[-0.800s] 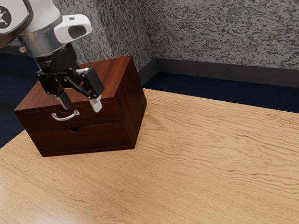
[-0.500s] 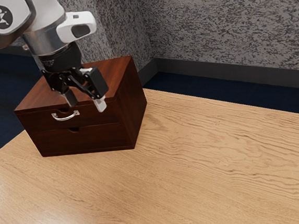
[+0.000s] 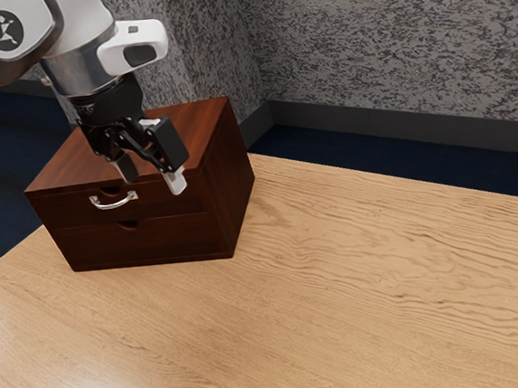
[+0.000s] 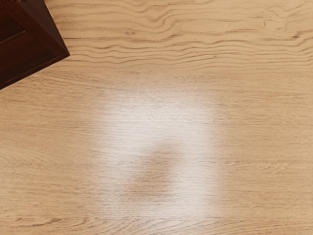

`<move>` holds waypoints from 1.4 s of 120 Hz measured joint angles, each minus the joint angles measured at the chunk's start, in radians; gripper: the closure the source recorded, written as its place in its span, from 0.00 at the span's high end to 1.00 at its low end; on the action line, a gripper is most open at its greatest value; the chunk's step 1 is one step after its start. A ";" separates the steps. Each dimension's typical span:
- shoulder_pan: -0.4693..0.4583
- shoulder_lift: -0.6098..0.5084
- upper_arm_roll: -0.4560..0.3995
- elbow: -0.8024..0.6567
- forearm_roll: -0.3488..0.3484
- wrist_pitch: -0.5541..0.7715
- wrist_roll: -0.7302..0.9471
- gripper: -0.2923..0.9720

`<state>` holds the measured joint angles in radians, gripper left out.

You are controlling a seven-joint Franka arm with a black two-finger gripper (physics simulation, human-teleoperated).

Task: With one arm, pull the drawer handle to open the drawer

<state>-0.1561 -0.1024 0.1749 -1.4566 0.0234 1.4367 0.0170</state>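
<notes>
Logging the wooden table as the largest surface: stretching bare and level toward the exterior view's right and near side, giving wide open room on that side of the box. Running its far edge diagonally against dark blue floor, with a speckled grey wall rising behind.

Noting the dark wooden box sitting near the table's far corner at the exterior view's left, its front face looking toward the open tabletop. Showing in the wrist view as one dark corner on the pale grain, beside a soft glare patch.

Seeing the arm coming in from the upper left and hanging over the box's front top edge.

Reading the gripper as spread apart, clamping nothing: one white-tipped finger lying against the front face toward the exterior view's right, the dark one sitting just above the handle.

Finding the upper drawer lying flush with the box front, not pulled out. Sitting below it, a lower drawer with a small notch, also flush.

Locating the silver drawer handle at the upper drawer's middle, just beneath the dark finger and ungripped.
</notes>
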 joint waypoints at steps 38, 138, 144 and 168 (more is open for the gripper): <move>0.000 0.000 -0.001 0.000 0.000 0.000 0.016 0.75; -0.006 0.003 -0.028 0.025 -0.041 -0.108 -0.699 0.75; -0.004 0.011 -0.013 0.024 -0.027 -0.111 -0.802 0.75; 0.033 0.041 0.043 0.006 0.012 -0.070 -1.159 0.73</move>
<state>-0.1229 -0.0613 0.2177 -1.4504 0.0358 1.3672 -1.1422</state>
